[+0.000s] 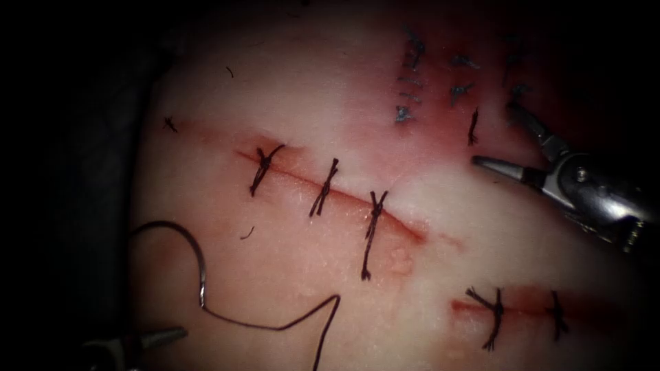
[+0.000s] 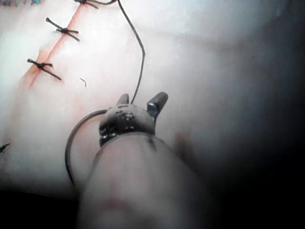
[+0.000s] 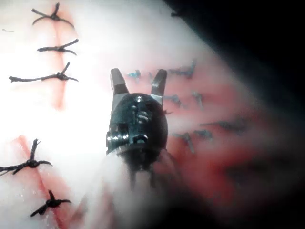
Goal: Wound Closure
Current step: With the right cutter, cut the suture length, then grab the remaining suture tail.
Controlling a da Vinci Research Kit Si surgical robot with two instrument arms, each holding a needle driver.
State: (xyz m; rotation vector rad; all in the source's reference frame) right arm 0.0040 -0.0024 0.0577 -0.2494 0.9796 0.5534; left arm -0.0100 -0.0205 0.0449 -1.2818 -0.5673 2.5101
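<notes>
Left tool [image 1: 180,334] at lower left, jaws apart, empty beside loose needle [image 1: 184,242] and thread [image 1: 289,324]; right tool [image 1: 498,137] spread wide, empty, upper right.

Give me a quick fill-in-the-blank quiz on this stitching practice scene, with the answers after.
1. The long cut carries ___ tied stitches.
2. The right claw stands ___ and holds nothing.
3. The needle, trailing thread, lies loose on the tissue, not in it, to the ___ of the long cut.
4. The left claw, near the needle, is open and holds ___.
Missing words: three; open; left; nothing.
</notes>
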